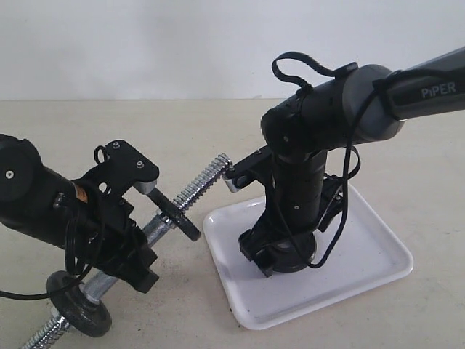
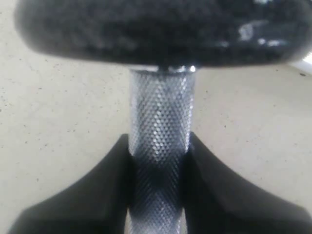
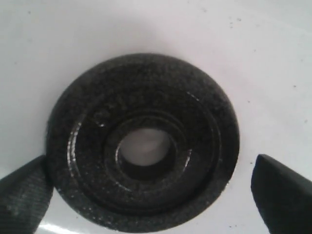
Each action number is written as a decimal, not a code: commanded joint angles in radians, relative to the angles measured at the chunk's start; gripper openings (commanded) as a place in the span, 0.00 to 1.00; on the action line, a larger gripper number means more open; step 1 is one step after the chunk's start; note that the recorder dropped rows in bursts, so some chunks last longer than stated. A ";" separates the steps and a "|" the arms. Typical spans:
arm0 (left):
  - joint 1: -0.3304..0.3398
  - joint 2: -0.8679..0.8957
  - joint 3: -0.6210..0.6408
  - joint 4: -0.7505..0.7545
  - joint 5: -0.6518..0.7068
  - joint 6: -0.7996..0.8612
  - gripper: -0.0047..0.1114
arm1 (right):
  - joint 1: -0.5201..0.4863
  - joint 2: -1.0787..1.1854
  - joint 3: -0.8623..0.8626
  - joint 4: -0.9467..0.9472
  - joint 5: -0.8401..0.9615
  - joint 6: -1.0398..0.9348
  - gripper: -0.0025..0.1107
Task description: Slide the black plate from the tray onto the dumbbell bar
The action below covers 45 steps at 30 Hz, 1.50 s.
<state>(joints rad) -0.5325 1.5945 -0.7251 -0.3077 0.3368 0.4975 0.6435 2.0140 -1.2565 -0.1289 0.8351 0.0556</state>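
The black plate (image 3: 97, 97) lies flat on the white tray (image 1: 363, 254), centre hole facing up. My right gripper (image 3: 148, 165) is lowered over it and open. One finger (image 3: 22, 195) sits right at the plate's rim and the other finger (image 3: 282, 190) stands a little off it. In the exterior view the right gripper (image 1: 280, 254) hides most of the plate. My left gripper (image 2: 158, 146) is shut on the knurled middle of the dumbbell bar (image 1: 207, 178). It holds the bar slanted above the table, the threaded end pointing at the tray.
Two black discs (image 1: 182, 214) (image 1: 80, 309) sit on the bar either side of the left gripper (image 1: 123, 225). The tray's far-left corner lies nearest the bar's raised end. Beige tabletop surrounds everything.
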 commanded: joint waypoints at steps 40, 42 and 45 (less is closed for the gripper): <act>0.000 -0.052 -0.032 -0.025 -0.105 0.003 0.08 | -0.005 0.092 -0.002 0.046 -0.006 0.017 0.83; 0.000 -0.052 -0.032 -0.025 -0.105 0.003 0.08 | -0.005 0.092 -0.002 0.046 -0.002 0.017 0.69; 0.000 -0.052 -0.032 -0.025 -0.105 0.003 0.08 | -0.005 0.092 -0.002 0.046 0.003 0.017 0.47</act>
<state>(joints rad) -0.5286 1.5945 -0.7251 -0.3135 0.3351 0.4869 0.6392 2.0542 -1.2761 -0.0519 0.8372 0.0718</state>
